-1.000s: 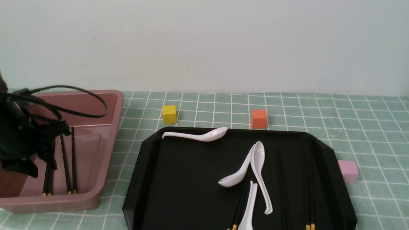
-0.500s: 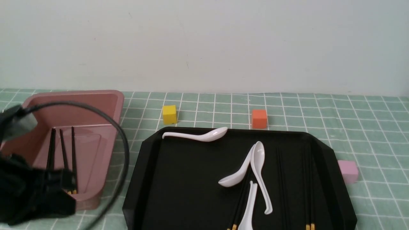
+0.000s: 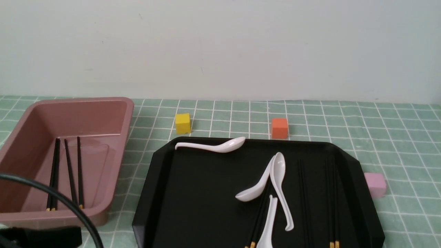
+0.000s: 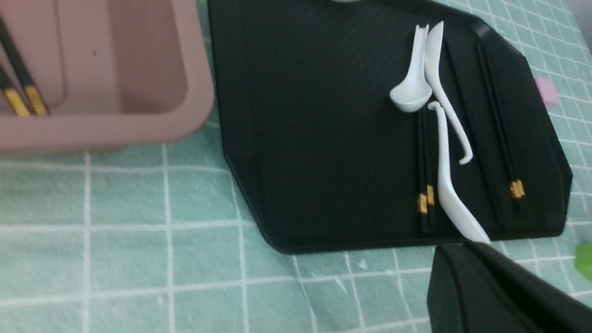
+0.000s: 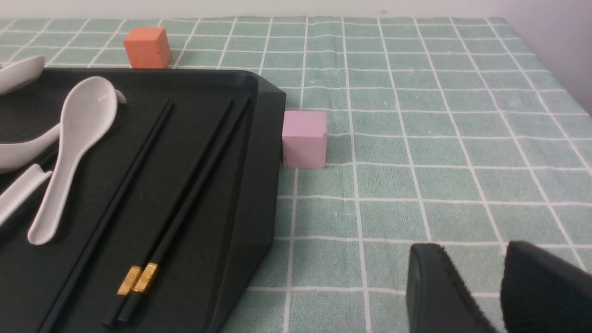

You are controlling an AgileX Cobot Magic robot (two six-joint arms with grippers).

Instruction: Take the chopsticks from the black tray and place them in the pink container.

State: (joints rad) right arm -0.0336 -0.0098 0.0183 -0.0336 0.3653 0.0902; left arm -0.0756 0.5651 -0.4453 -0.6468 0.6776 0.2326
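Note:
The pink container [image 3: 119,144] stands at the left and holds several black chopsticks [image 3: 65,172] lying on its floor. The black tray [image 3: 203,193] fills the middle. More chopsticks lie in it: a pair [image 3: 332,206] by its right rim, and a pair [image 4: 425,175] under the white spoons [image 3: 279,179]. My left gripper [image 4: 462,247] hovers over the cloth in front of the pink container, its fingers together with nothing in them. My right gripper [image 5: 481,259] is open and empty over the cloth, to the right of the tray.
A yellow cube [image 3: 182,123] and an orange cube [image 3: 279,128] sit behind the tray. A pale-pink cube [image 3: 375,184] sits beside its right rim. My left arm's cable [image 3: 69,206] arcs in front of the container. Something green [image 4: 585,261] shows at the left wrist view's edge.
My left arm has pulled back from over the pink container and dropped almost out of the front view at the bottom left. The chopsticks stay in the container.

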